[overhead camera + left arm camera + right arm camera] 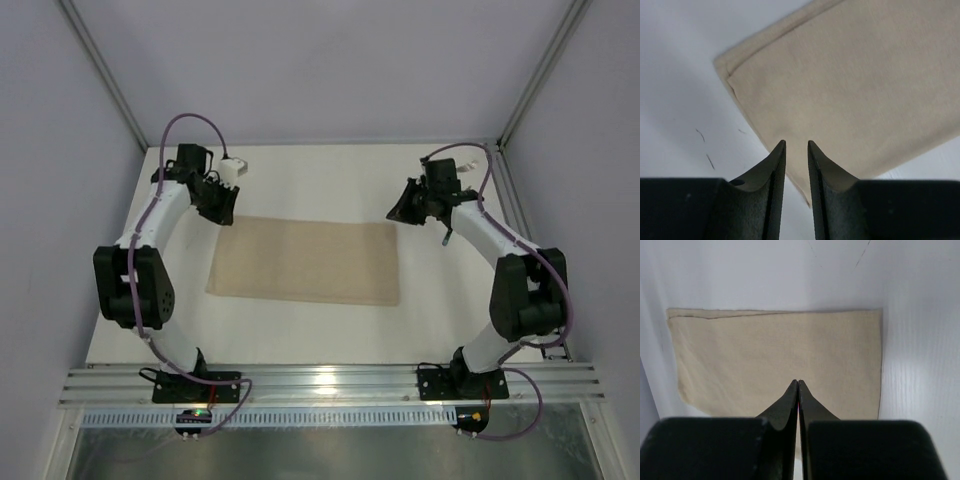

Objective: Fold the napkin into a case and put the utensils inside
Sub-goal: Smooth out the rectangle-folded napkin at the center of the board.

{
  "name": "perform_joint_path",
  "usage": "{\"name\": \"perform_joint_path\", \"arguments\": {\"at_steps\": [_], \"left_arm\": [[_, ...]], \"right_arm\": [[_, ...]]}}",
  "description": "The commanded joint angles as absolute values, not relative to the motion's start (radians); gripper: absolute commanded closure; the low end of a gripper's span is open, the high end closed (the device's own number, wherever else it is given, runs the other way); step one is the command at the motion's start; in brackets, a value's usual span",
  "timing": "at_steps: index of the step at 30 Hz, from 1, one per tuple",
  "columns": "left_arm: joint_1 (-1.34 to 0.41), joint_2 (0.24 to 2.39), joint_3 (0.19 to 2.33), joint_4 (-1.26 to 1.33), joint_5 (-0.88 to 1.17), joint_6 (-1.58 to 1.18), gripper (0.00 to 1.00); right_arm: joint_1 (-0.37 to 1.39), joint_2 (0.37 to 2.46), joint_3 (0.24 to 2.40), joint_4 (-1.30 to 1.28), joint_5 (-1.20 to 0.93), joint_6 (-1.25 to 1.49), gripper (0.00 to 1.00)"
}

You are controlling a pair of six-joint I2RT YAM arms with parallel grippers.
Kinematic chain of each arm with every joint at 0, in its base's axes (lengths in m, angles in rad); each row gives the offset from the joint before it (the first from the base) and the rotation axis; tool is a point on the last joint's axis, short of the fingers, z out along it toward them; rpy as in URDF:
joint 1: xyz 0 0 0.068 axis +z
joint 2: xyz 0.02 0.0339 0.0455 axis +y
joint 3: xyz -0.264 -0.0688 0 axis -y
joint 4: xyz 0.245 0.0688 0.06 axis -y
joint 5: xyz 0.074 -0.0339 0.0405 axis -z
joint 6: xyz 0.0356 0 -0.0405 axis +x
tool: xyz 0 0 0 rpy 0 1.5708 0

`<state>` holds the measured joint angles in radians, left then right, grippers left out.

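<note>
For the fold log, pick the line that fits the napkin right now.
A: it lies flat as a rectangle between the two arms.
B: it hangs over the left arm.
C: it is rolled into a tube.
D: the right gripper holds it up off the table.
A: the napkin lies flat on the table as a rectangle, and neither the left gripper nor the right gripper grips it.

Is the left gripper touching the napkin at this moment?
No. The left wrist view shows the left gripper, jaws slightly parted, over the napkin, and it is well clear of the cloth.
</note>
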<state>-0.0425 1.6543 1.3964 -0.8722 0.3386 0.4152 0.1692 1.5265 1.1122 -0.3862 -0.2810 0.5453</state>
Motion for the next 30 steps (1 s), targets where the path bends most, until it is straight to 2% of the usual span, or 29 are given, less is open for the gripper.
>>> {"name": "perform_joint_path", "arguments": {"at_steps": [1,8,16,22,25,28,29,30], "left_arm": [[-0.081,1.813,1.48,-0.796,0.29,0.361,0.75],[-0.104,2.031,1.644,-0.707,0.164,0.354,0.76],[-0.104,2.158,1.664,-0.614,0.089,0.328,0.76],[-0.098,2.191,1.644,-0.591,0.089,0.295,0.75],[-0.098,2.13,1.625,-0.584,0.139,0.266,0.71],[-0.098,2.056,1.605,-0.584,0.176,0.239,0.67],[-0.097,2.03,1.591,-0.589,0.195,0.236,0.64],[-0.094,1.976,1.58,-0.592,0.202,0.235,0.62]], "right_arm": [[0.187,1.676,1.213,-0.311,-0.341,0.561,0.96],[0.184,1.908,1.327,-0.298,-0.295,0.563,0.96],[0.167,2.049,1.367,-0.284,-0.256,0.592,0.96],[0.156,2.031,1.394,-0.311,-0.216,0.546,0.96],[0.155,1.944,1.408,-0.371,-0.195,0.494,0.96],[0.166,1.849,1.361,-0.414,-0.154,0.447,0.88],[0.167,1.81,1.332,-0.429,-0.138,0.442,0.75],[0.167,1.73,1.251,-0.434,-0.126,0.44,0.67]]}}
